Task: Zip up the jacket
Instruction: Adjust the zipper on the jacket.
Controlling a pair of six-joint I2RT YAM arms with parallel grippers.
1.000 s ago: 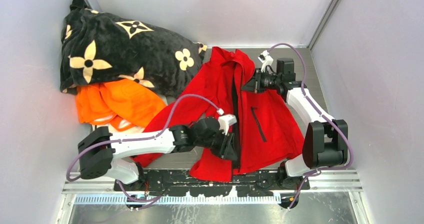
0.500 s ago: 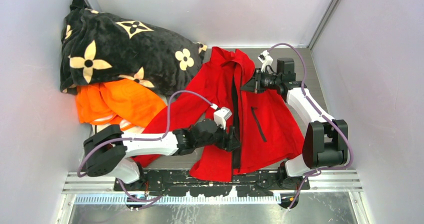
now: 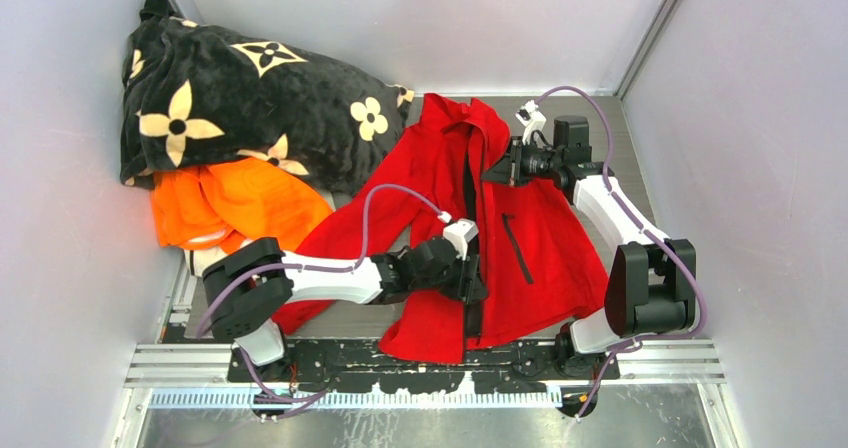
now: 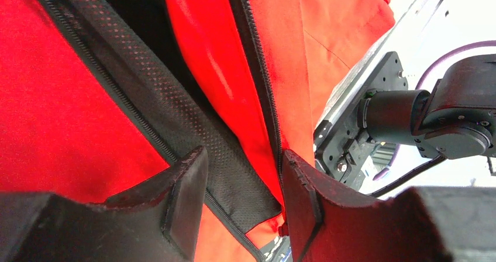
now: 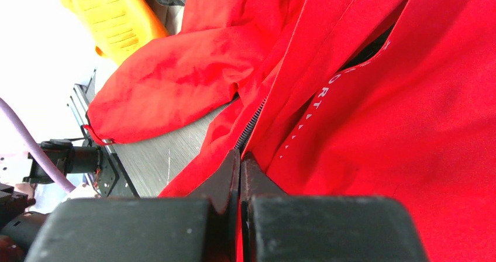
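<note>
Left arm swung inward since earlier frame; left jaws moved from hem farther up zip. Left jaws half parted, fingers [image 4: 187, 186] straddling dark zip strip of jacket [image 3: 540, 238], not clamping. Right jaws clenched on jacket front edge below collar. Red fabric beside left jaws.

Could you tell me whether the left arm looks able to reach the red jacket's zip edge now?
Probably yes: the left claw stands open astride the dark zip edge of the bright red thin jacket, nothing between.
</note>
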